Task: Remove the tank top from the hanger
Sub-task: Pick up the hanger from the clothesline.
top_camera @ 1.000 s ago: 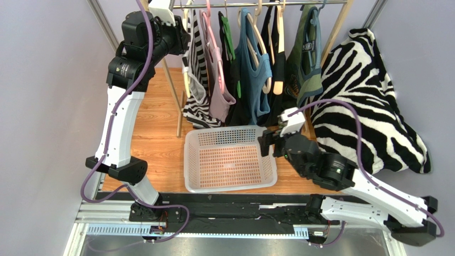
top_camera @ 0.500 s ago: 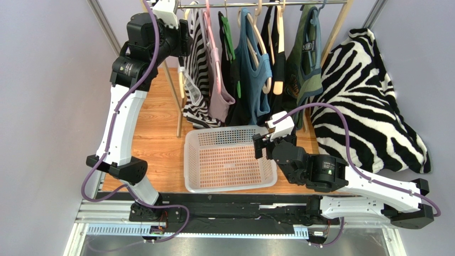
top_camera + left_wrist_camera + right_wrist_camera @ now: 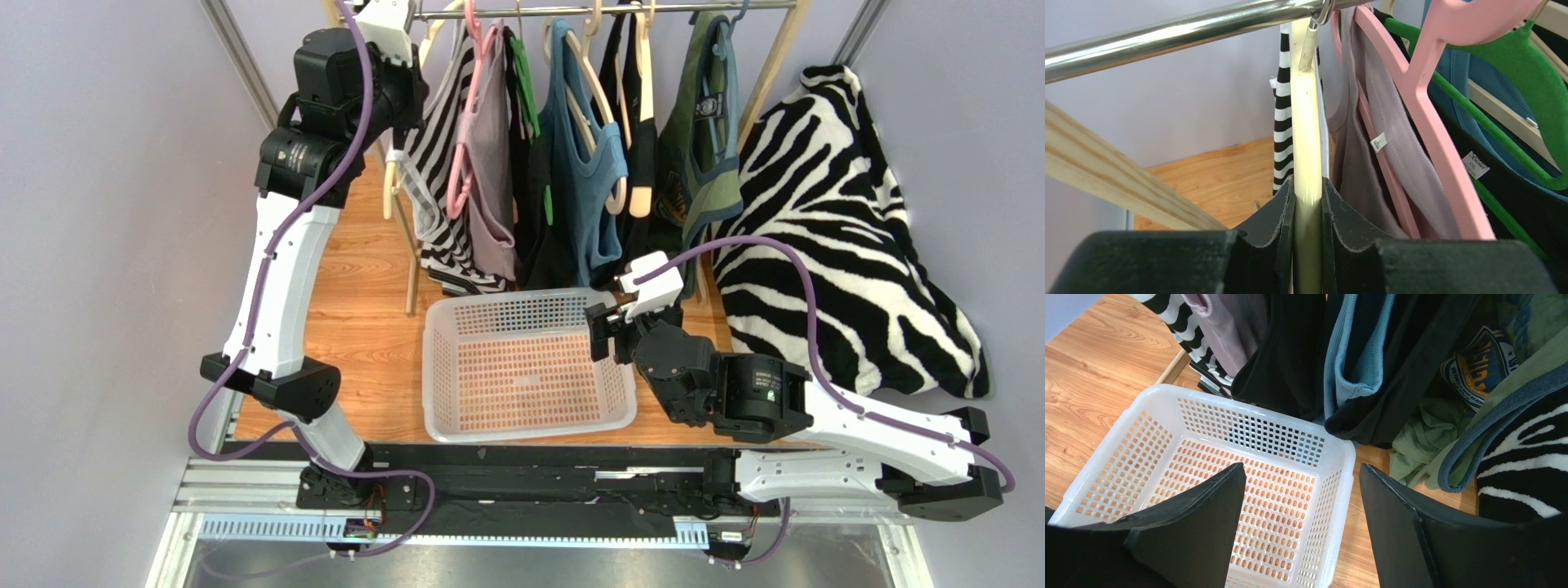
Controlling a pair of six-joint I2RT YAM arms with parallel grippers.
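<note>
Hanging at the left end of the clothes rail [image 3: 589,10], behind the basket [image 3: 432,368], the striped tank top [image 3: 436,245] presses against the mauve top [image 3: 491,159] beside it. A sideways pull could drag that neighbour's pink hanger [image 3: 1438,122] along, or catch the cream hanger [image 3: 1306,122] on the rail. The left gripper [image 3: 1308,208] is clamped on the cream hanger, and a slip would drop the garment outside the basket. The right gripper [image 3: 1301,478] hangs over the basket, fingers apart.

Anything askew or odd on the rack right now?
Yes. The cream plastic hanger carrying the black-and-white striped tank top hangs slanted leftward, away from the other garments. Its hook is on the metal rail, and the left tool clamps it. Nothing looks spilled or damaged.
</note>
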